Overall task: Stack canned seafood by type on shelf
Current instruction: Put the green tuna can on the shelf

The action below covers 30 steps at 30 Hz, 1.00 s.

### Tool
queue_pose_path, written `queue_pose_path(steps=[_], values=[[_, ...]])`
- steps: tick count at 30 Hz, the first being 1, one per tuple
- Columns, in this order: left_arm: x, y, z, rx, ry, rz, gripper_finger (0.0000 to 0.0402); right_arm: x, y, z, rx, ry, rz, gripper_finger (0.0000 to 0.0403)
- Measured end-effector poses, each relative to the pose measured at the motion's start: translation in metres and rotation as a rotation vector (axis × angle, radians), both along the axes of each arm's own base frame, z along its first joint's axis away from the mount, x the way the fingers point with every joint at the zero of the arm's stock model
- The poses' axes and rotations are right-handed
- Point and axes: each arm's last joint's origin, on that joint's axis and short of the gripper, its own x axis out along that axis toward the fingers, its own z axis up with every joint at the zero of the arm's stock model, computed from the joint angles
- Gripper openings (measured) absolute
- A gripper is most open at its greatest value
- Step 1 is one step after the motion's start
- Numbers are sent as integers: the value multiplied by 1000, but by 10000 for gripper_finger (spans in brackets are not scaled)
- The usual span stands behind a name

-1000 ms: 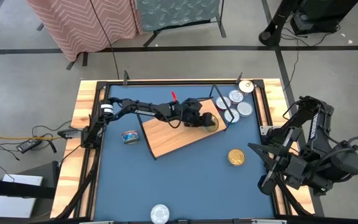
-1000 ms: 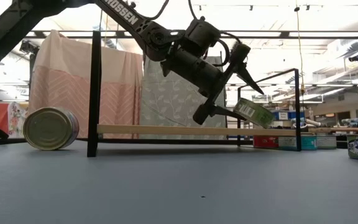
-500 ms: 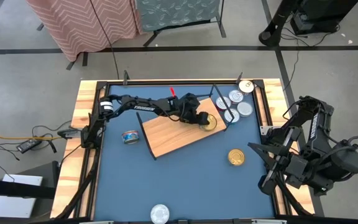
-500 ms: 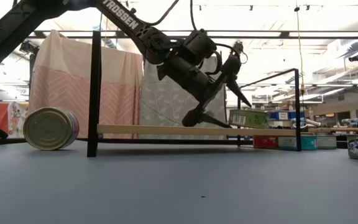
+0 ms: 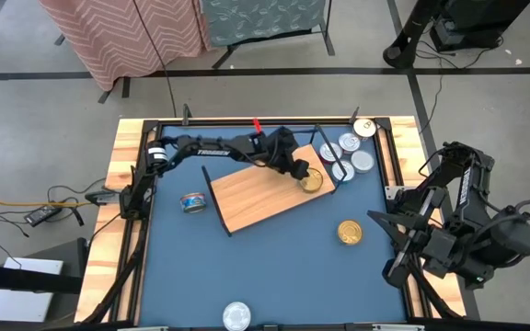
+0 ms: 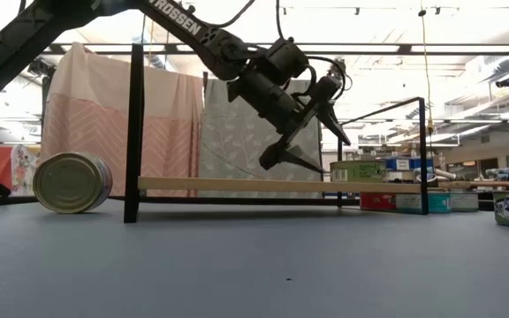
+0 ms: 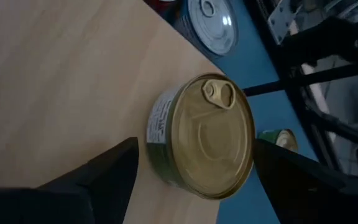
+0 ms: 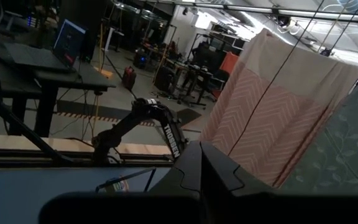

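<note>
The left pincer point(image 6: 312, 132) hangs just above the shelf point(image 5: 260, 198), with its two fingers wide apart and nothing in them. Right under it a gold tin point(image 7: 204, 138) sits flat on the wood, near the shelf's 3 o'clock end, close to the black wire frame point(image 5: 325, 158). The tin looks let go and steady.

To do this step well, the pincer should lift straight up, with the fingers kept apart, so it does not bump the tin or push it off the edge. It should also stay away from the wire frame.

Then it can go for a tin of the same kind. Another gold tin point(image 5: 350, 232) lies on the blue table point(image 5: 274, 276) at about 4 o'clock from the shelf. Silver tins point(image 5: 350, 150) sit in a bunch past the frame, at about 2 o'clock. A tin with a blue label point(image 5: 192, 202) lies on its side at 9 o'clock from the shelf. One more silver tin point(image 5: 236, 315) is far off at 6 o'clock.

The right pincer point(image 8: 207, 165) waits with fingers together, off at the table's 4 o'clock corner.
</note>
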Motion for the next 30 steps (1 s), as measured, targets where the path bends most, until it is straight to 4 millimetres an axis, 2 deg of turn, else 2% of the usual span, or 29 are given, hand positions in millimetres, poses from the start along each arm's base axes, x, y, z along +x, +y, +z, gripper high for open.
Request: queue_pose_path(steps=[4, 8, 12, 16, 19, 21, 27, 30], values=[[3, 2, 15, 36, -2, -59, 317, 0, 0, 1, 12, -6, 0, 9], [12, 3, 48, 83, -104, -123, 317, 0, 0, 1, 11, -6, 0, 9], [19, 3, 103, 163, -248, -215, 310, -2, -1, 2, 16, -8, 4, 9], [6, -2, 179, 283, -367, -319, 294, -8, -5, 6, 30, -16, 18, 9], [-25, -11, 234, 419, -429, -377, 279, -14, -9, 10, 44, -23, 31, 9], [-56, -19, 258, 473, -455, -365, 271, -18, -14, 13, 60, -31, 37, 9], [-154, -51, 307, 679, -387, -340, 254, -28, -30, 22, 92, -47, 47, 9], [-201, -73, 322, 724, -363, -358, 253, -30, -34, 22, 68, -34, 46, 9]])
